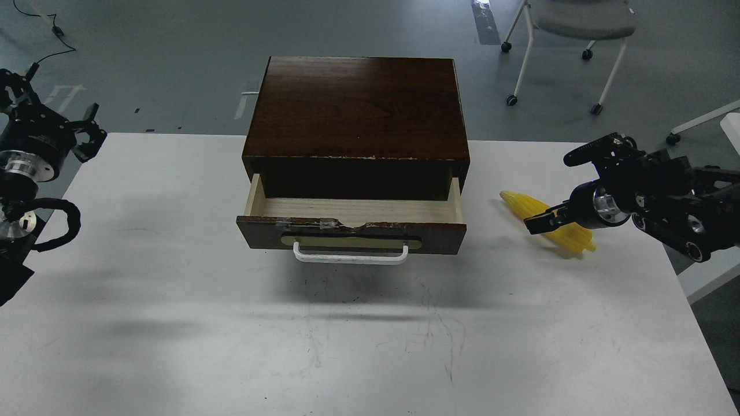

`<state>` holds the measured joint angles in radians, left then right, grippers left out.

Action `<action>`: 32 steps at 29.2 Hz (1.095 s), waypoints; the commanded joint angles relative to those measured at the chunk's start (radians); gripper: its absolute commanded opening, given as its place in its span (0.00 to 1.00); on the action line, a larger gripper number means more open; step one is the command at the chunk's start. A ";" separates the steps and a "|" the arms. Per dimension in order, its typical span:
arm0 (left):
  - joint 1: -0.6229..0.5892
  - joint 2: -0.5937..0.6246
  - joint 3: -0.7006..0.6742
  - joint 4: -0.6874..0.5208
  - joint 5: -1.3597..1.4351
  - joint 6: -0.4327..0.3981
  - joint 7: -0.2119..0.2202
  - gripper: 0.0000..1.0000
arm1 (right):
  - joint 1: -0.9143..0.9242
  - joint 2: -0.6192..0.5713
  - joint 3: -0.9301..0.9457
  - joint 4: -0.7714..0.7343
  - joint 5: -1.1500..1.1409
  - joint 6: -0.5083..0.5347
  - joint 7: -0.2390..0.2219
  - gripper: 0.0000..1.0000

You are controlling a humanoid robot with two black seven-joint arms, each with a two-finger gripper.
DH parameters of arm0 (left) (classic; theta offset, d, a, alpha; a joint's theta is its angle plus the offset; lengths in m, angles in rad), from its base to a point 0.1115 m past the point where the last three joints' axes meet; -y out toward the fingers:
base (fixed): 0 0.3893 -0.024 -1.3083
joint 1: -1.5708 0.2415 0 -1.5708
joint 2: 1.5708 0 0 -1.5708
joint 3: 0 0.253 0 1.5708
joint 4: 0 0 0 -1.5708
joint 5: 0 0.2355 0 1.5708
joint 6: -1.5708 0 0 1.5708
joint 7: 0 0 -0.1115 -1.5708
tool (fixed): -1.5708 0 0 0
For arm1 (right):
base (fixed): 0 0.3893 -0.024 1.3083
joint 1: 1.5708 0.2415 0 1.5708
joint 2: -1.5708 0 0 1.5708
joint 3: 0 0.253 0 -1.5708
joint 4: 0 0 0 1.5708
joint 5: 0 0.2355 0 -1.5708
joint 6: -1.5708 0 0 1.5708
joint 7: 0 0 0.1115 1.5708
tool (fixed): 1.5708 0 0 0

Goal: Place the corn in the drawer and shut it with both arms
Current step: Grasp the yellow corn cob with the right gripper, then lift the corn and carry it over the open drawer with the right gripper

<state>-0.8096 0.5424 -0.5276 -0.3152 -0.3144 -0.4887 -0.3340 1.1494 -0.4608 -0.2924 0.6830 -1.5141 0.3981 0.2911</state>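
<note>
The yellow corn [535,209] lies on the white table [173,260] to the right of the dark wood cabinet [358,107]. The drawer [351,232] is pulled partly out; its pale wood inside shows nothing in it, and its white bar handle [350,257] faces me. My right gripper [559,189] is open, its lower finger over the corn's middle and its upper finger raised behind it; whether it touches the corn I cannot tell. My left gripper [89,130] is open and empty at the table's far left corner, well away from the cabinet.
A grey chair on castors [569,34] stands on the floor behind the table at the right. A white object [714,263] sits beside the table's right edge under my right arm. Black cables loop off my left arm [55,225].
</note>
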 commanded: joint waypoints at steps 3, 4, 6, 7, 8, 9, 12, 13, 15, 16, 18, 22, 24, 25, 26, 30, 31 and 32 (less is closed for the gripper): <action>0.006 -0.001 0.000 0.001 0.000 0.000 0.000 0.98 | 0.003 0.001 -0.060 0.000 0.002 -0.004 0.000 0.38; 0.006 0.001 0.000 0.001 0.000 0.000 0.000 0.98 | 0.012 -0.001 -0.059 0.001 0.003 -0.010 0.000 0.32; 0.006 0.001 0.000 0.001 0.000 0.000 0.000 0.98 | 0.024 -0.001 -0.056 0.007 0.006 -0.019 0.000 0.24; 0.006 0.002 0.000 0.001 0.000 0.000 0.000 0.98 | 0.039 -0.005 -0.054 0.015 0.014 -0.030 0.000 0.19; 0.006 0.002 0.000 0.001 0.000 0.000 0.000 0.98 | 0.050 -0.010 -0.054 0.019 0.017 -0.036 0.000 0.17; 0.007 0.002 0.000 0.001 0.000 0.000 0.000 0.98 | 0.085 -0.022 -0.050 0.039 0.025 -0.045 0.002 0.13; 0.013 0.004 0.000 0.001 0.000 0.000 0.000 0.98 | 0.203 -0.108 -0.012 0.151 0.037 -0.048 0.003 0.11; 0.013 0.004 0.000 0.001 0.000 0.000 0.000 0.98 | 0.231 -0.127 -0.001 0.185 0.037 -0.047 0.002 0.11; 0.013 0.004 0.000 0.001 0.002 0.000 0.000 0.98 | 0.320 -0.174 0.016 0.295 0.035 -0.047 0.000 0.11; 0.013 0.004 0.000 0.001 0.002 0.000 0.000 0.98 | 0.378 -0.196 0.016 0.358 0.035 -0.047 -0.003 0.10; 0.013 0.004 0.000 0.001 0.002 0.000 0.001 0.98 | 0.443 -0.208 0.016 0.418 0.034 -0.047 -0.003 0.09; 0.012 0.004 0.001 0.001 0.002 0.000 0.009 0.98 | 0.636 -0.203 0.016 0.568 0.029 -0.058 -0.003 0.08; 0.012 0.004 0.003 0.001 0.003 0.000 0.013 0.98 | 0.685 -0.196 0.016 0.596 0.025 -0.058 -0.003 0.08; 0.010 0.002 0.005 0.001 0.006 0.000 0.015 0.98 | 0.714 -0.161 0.016 0.608 0.019 -0.058 -0.003 0.08; 0.010 0.002 0.005 -0.001 0.009 0.000 0.016 0.98 | 0.722 -0.094 0.016 0.615 0.009 -0.058 -0.003 0.08; 0.003 0.002 0.005 -0.001 0.009 0.000 0.033 0.98 | 0.724 0.098 0.006 0.612 -0.090 -0.058 -0.001 0.08; 0.001 0.002 0.005 -0.002 0.009 0.000 0.039 0.98 | 0.717 0.141 0.004 0.607 -0.138 -0.058 -0.001 0.08; 0.001 0.005 0.005 -0.001 0.009 0.000 0.041 0.98 | 0.711 0.171 0.001 0.599 -0.176 -0.058 0.000 0.08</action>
<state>-0.8060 0.5441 -0.5231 -0.3161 -0.3055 -0.4888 -0.3061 1.8702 -0.4106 -0.2846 1.2957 -1.5756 0.3403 0.2897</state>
